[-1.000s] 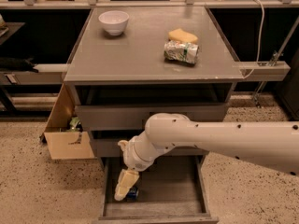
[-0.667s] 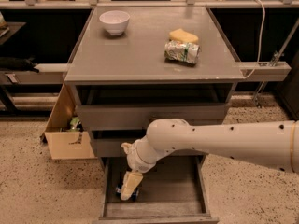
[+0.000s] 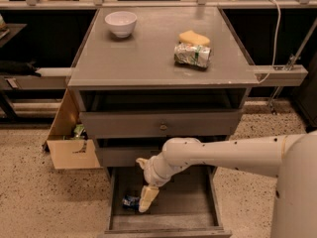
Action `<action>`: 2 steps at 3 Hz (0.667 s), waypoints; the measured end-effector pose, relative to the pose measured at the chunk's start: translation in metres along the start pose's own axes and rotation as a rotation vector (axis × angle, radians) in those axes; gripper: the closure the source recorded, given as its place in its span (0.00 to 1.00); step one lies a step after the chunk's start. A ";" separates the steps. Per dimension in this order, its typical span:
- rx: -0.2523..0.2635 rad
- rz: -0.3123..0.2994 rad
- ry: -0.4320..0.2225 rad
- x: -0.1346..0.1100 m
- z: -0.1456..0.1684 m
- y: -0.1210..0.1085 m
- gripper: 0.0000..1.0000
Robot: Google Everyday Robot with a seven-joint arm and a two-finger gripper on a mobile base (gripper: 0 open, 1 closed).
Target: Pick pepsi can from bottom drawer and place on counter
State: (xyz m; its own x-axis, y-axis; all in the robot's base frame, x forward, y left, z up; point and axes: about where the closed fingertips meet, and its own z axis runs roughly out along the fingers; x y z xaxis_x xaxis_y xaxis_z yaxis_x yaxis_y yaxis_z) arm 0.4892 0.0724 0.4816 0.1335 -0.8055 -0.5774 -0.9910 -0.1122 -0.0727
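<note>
arm pose: the arm reaches in from the right edge and runs leftward across the front of the cabinet. it bends at a bulbous joint and turns down into the bottom drawer. its shell is white, smooth and rounded, dotted with small dark spots.

tool: the gripper is cream-coloured. it points down and slightly left, low over the left part of the drawer floor. we cannot tell whether it is open or closed, but it has hold of nothing.

the pepsi can sits on the drawer floor near the left wall, just beside the gripper's tip. we cannot tell if they touch. it is small and blue with white marks. whether it is upright or on its side is unclear.

the drawer is pulled out: a flat, matte grey tray with low sides. the counter is broad, grey and matte. it carries a round white bowl at the back left and a crinkled green-and-white foil packet to the right. a yellow block sits just behind the packet.
</note>
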 end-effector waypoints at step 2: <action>-0.002 0.023 -0.023 0.042 0.069 -0.006 0.00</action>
State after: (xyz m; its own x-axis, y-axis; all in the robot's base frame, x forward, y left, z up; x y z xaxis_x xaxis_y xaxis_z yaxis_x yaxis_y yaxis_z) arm 0.4999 0.0795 0.4019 0.1104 -0.7945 -0.5972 -0.9938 -0.0947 -0.0577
